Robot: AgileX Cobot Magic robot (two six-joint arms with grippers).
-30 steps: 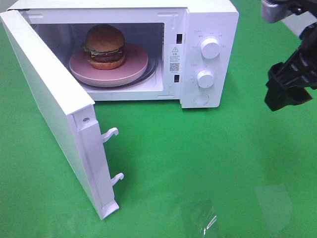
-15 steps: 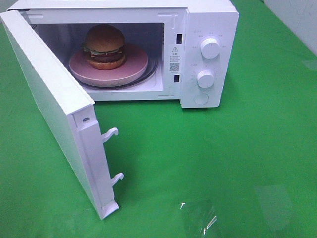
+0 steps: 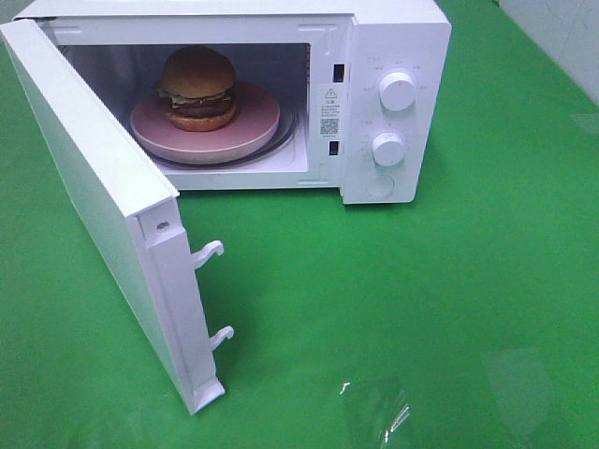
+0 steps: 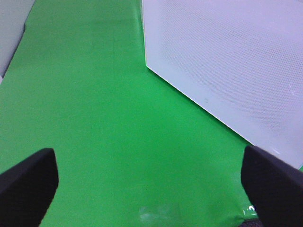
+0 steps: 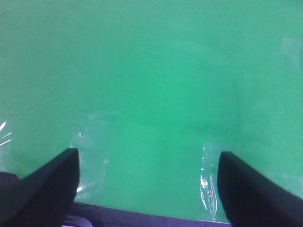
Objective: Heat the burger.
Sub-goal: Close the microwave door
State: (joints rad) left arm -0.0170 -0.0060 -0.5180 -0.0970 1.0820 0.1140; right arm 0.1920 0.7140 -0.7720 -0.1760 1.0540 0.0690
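Note:
The burger [image 3: 197, 88], with its golden-brown bun, lettuce and dark patty, sits on a round pink plate [image 3: 251, 126] inside the white microwave [image 3: 398, 37] at the back of the exterior high view. The microwave door [image 3: 103, 201] stands swung wide open toward the front left. Neither arm shows in the exterior high view. In the left wrist view my left gripper [image 4: 151, 189] is open over green cloth, with the door's mesh face [image 4: 227, 61] ahead of it. My right gripper [image 5: 147, 184] is open above bare green cloth, nothing between its fingers.
Two round knobs [image 3: 399, 92] and a button are on the microwave's right panel. Green cloth [image 3: 421, 299] covers the table. Shiny clear tape patches [image 3: 374, 412] lie near the front edge. A pale wall [image 3: 562, 37] borders the back right.
The right arm, seen at the right edge a second ago, has withdrawn out of the exterior high view. The burger, plate and door have not moved.

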